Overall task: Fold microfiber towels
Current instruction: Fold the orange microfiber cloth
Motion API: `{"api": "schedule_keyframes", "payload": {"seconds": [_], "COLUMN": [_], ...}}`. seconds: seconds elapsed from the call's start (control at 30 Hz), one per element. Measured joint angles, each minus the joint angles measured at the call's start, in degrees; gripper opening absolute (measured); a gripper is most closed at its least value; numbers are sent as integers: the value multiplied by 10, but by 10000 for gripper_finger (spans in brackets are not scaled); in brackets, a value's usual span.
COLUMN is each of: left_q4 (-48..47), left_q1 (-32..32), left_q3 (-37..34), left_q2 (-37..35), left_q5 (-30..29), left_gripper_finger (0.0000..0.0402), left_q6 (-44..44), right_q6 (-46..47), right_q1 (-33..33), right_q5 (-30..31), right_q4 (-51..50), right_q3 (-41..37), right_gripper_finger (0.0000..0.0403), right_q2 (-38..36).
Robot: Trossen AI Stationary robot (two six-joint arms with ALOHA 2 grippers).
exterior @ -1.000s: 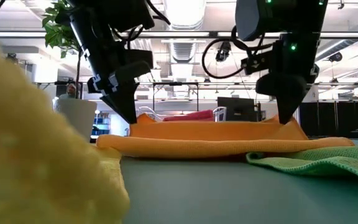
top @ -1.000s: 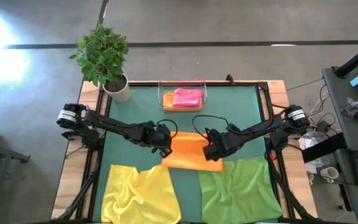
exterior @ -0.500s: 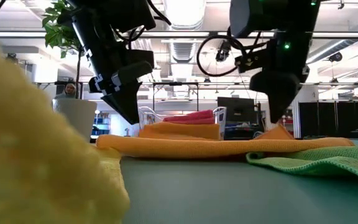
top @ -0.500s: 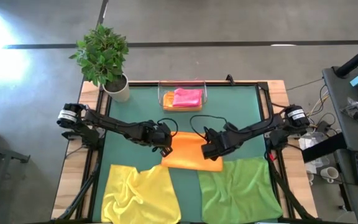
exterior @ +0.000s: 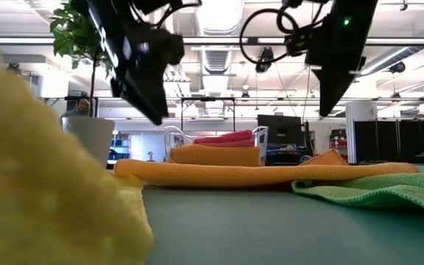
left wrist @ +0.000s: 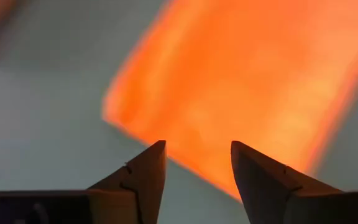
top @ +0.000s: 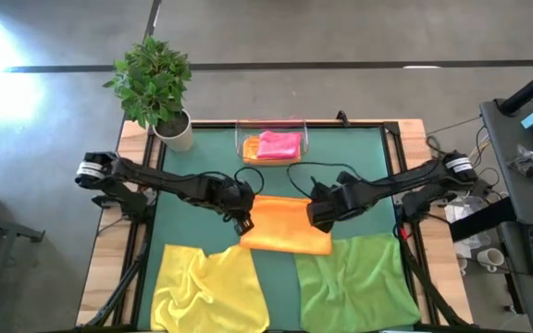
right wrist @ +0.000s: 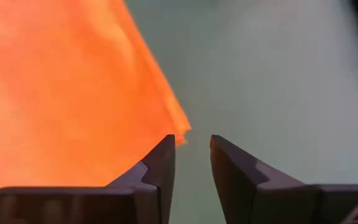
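The folded orange towel point(top: 287, 224) lies flat at the middle of the table point(top: 359, 166). The left gripper point(top: 241, 215) hangs just above its left edge, fingers point(left wrist: 143, 177) spread and empty. The right gripper point(top: 315, 213) hangs above its right edge, fingers point(right wrist: 157, 168) narrowly parted, gripping nothing.

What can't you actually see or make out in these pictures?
- Orange towel, wrist views: blurred; folds unreadable.
- Folded orange towel in the clear tray, high view: mostly covered by the pink towel.
- Yellow towel and green towel, high view: cut off by the bottom edge.
- Low view: yellow towel blocks the left foreground.
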Motion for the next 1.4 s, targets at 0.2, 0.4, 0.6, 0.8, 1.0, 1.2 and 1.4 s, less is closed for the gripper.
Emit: {"api": "schedule_keyframes", "payload": {"seconds": [0.2,0.4,0.6,0.8,1.0,1.2,1.4], "left_q4": [143,241,245,256,262,261,233], "left_q1": [0,7,7,9,15,27,58], "left_q3": [-42,-86,-99,-103,-99,-99,-98], "left_q2": [12,39,71,111,141,139,139], "left_q5": [85,88,96,72,55,-41,-148], "left_gripper_finger": [166,143,60,8,2,1,0], "left_q6": [15,12,40,71,98,192,245], "right_q6": [-47,-44,-51,-51,-51,-49,-28], "right_q1": [-35,-44,-46,-47,-47,-47,-47], "right_q5": [-109,-142,-142,-125,-118,-116,-115], "right_q4": [116,144,149,151,151,152,152], "right_q3": [-66,-105,-118,-130,-132,-132,-132], "right_gripper_finger": [70,38,10,9,8,8,8], "right_q2": [-51,-80,-120,-147,-150,-147,-147]}}
